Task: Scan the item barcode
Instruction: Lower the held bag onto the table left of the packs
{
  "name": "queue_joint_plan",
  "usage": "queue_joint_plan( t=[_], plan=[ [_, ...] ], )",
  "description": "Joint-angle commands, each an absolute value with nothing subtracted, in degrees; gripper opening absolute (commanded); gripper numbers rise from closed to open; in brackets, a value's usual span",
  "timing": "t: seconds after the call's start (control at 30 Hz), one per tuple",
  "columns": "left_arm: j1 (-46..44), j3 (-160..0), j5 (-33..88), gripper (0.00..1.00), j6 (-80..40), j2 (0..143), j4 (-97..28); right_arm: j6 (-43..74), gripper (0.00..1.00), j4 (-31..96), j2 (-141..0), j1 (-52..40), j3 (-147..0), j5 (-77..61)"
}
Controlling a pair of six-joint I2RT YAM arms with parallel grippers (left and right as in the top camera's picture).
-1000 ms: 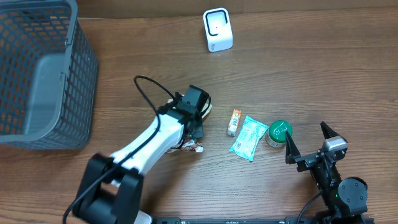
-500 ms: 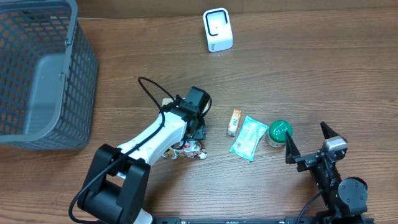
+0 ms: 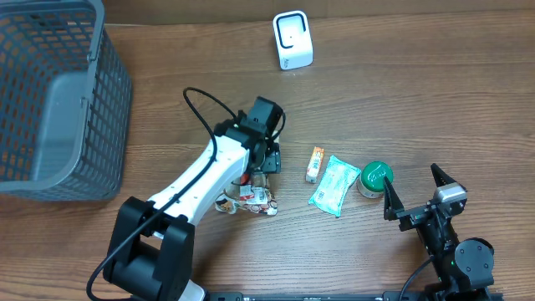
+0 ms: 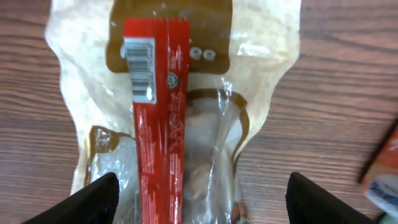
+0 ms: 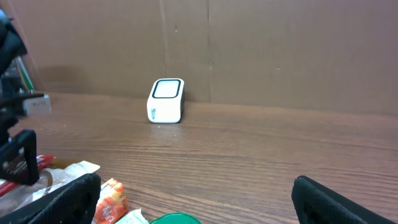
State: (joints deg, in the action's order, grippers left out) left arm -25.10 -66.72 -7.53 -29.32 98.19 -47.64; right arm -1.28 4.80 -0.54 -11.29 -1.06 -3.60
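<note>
Snack packet (image 4: 205, 124) lies flat on the desk (image 4: 348, 93) beneath the left pincer (image 4: 204, 198), jaws spread.
Its barcode (image 4: 140, 68) (on the red strip, facing up) sits ahead of that pincer; the white scanner (image 3: 292, 39) stands well beyond. The right pincer (image 3: 415, 191), also spread, holds nothing, a green-lidded tub (image 3: 374, 177) just beside its left finger.

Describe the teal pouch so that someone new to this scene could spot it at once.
On the wooden table, look to the right of the left gripper for a short row of three small items. The teal pouch is the flat middle one, lying between a slim orange packet and a round green-lidded tub.
</note>
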Motion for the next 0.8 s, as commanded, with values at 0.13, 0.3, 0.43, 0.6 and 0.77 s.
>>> queue_joint_plan(
  t=[0.13,0.3,0.43,0.6,0.77],
  plan=[
    [-20.25,-69.21,-6.31,0.75,-26.85,98.45,-51.48,-1.37,1.00,4.62,-0.19,-11.18,-0.47,-3.11],
    [-18.87,-68.55,-4.40,0.69,-23.75,98.50,-52.23,-1.39,1.00,4.62,-0.19,-11.18,-0.45,-3.11],
    [-18.87,-66.98,-4.43,0.64,-23.77,98.56,-51.31,-1.37,1.00,4.62,-0.19,-11.18,-0.47,-3.11],
    [-18.87,-63.72,-4.40,0.61,-23.81,98.56,-49.63,-1.37,1.00,4.62,-0.19,-11.18,-0.47,-3.11],
    [-18.87,-60.82,-4.34,0.56,-24.01,98.56,-47.90,-1.39,1.00,4.62,-0.19,-11.18,-0.47,-3.11]
  ],
)
